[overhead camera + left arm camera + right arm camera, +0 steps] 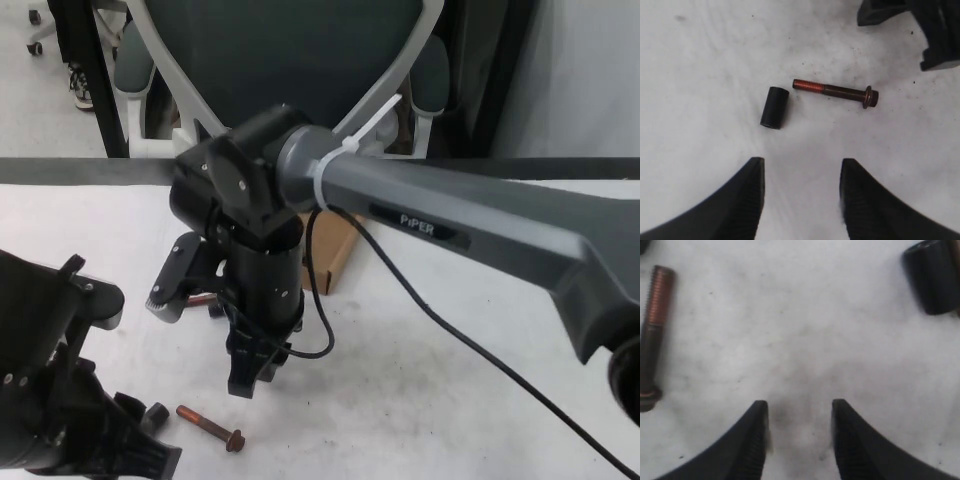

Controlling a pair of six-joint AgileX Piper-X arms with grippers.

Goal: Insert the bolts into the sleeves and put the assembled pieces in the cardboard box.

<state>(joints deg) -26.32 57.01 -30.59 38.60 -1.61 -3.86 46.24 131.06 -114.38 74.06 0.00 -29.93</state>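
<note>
A copper-coloured bolt (835,92) lies flat on the white bench, with a short black sleeve (775,107) beside its threaded end, apart from it. My left gripper (801,190) hovers open just short of the pair, nothing between its fingers. From the high view the same bolt (210,425) and sleeve (155,412) lie at the front left, beside the left gripper (150,455). My right gripper (247,385) points down at the bench centre, a little behind that bolt. It stands open (799,430) over bare bench, with a bolt (652,335) to one side and a black sleeve (932,277) farther off.
The cardboard box (335,250) stands behind the right arm, mostly hidden by it. A second bolt (200,298) peeks out beside the right arm's wrist. A cable loops down from the right arm. An office chair stands beyond the bench's far edge.
</note>
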